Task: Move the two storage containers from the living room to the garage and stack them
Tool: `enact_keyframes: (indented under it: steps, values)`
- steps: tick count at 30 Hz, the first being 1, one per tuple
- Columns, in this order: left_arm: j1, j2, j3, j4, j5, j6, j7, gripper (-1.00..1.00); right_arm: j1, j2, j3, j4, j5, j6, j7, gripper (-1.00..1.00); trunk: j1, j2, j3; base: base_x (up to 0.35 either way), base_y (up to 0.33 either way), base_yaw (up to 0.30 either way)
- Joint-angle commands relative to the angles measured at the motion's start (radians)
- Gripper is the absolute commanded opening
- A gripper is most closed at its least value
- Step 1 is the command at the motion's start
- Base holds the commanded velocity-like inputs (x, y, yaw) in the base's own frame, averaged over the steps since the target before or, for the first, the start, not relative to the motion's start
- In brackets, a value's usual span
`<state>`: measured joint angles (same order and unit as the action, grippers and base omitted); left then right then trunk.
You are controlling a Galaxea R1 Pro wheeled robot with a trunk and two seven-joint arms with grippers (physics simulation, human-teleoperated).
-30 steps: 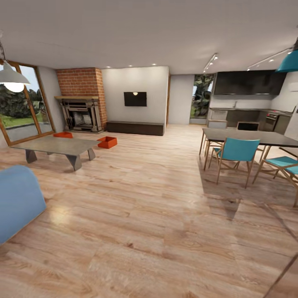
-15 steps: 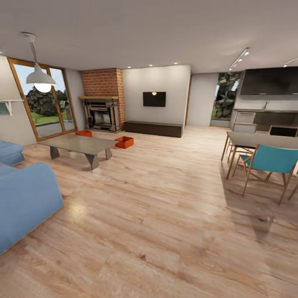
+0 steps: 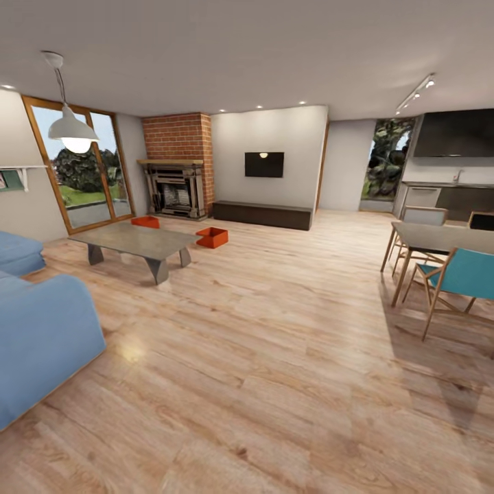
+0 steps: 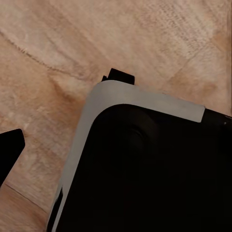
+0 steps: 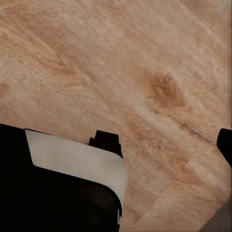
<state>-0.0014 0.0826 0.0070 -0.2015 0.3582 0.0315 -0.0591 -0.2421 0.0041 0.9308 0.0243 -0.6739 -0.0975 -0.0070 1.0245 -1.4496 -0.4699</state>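
Two orange-red storage containers rest on the light wood planks of the living room, far ahead in the head view. One container (image 3: 213,237) sits right of the low grey table (image 3: 137,241). The other container (image 3: 145,221) lies behind the table, in front of the brick fireplace (image 3: 175,182). One dark fingertip (image 4: 9,154) of my left gripper (image 4: 116,154) shows at the picture's edge, over plank floor and my dark base (image 4: 154,169). My right gripper (image 5: 116,145) likewise shows one fingertip (image 5: 225,144) at the edge. Both hold nothing, far from the containers.
A blue sofa (image 3: 38,329) stands near left. On the right are a dining table (image 3: 439,239) and teal chairs (image 3: 463,278). A dark low bench (image 3: 261,214) lines the far wall under a TV. A wide stretch of plank floor runs ahead to the containers.
The head view has swung left, so the room has slid right in the picture. More of the sofa and window show, and less of the dining area. The containers themselves have not moved.
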Motion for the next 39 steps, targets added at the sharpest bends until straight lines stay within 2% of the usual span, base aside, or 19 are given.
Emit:
enact_keyframes:
  steps: [1, 39]
  values:
    - [0.000, 0.000, 0.001, -0.001, 0.006, 0.003, -0.003, 1.00, -0.001, 0.001, 0.007, 0.002, -0.006, -0.004, -0.001, 1.00, 0.001, 0.000, -0.001, 0.324, 0.000, 0.001]
    - [0.000, -0.001, 0.001, -0.001, 0.005, 0.004, -0.002, 1.00, -0.001, 0.002, 0.005, 0.002, -0.009, -0.002, -0.001, 1.00, 0.001, 0.000, -0.001, 0.325, 0.000, 0.000]
